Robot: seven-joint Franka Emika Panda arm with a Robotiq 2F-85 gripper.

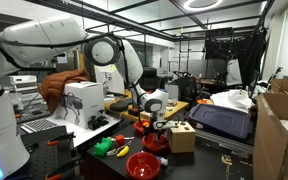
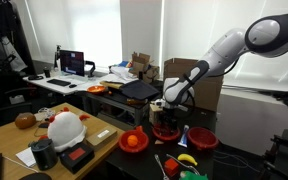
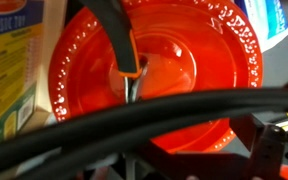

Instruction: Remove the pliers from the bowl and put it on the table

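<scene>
Risks first.
- Pliers (image 3: pixel 124 45) lie in the bowl (image 3: pixel 204 70), handles running up toward the rim, metal nose near the centre. From the wrist view I cannot tell whether they lie flat on the glossy floor; if they do, the jaws may have little to get under and could close on air or skate off the handle.
- The bowl looks light and loose. A descent that catches the rim, or a lift with the nose snagged, would likely tip or drag it, perhaps into the wooden cube (image 1: pixel 182 137) just beside it.
- A grip far out on one handle would probably let the pliers swing or fall open on the way up and drop back, or land on clutter.
- A black cable (image 3: pixel 184 105) crosses the wrist view low down; I cannot tell whether it is slack enough to foul the reach.
- The surface (image 2: pixel 109 158) is crowded: a second red bowl (image 1: pixel 142 165) sits near, and a box (image 3: pixel 9 70) stands close by the bowl. The set-down needs a bare patch picked beforehand.

Pose.
- In both exterior views the arm arches high from its base, elbow up, forearm sloping down, wrist turned so the gripper (image 1: pixel 154 108) points down.
- The gripper (image 2: pixel 164 112) hangs low at the bowl (image 2: pixel 166 130), fingertips already in it, below the rim.
- Jaws released, spread wide, nothing between them. Pliers untouched.
</scene>
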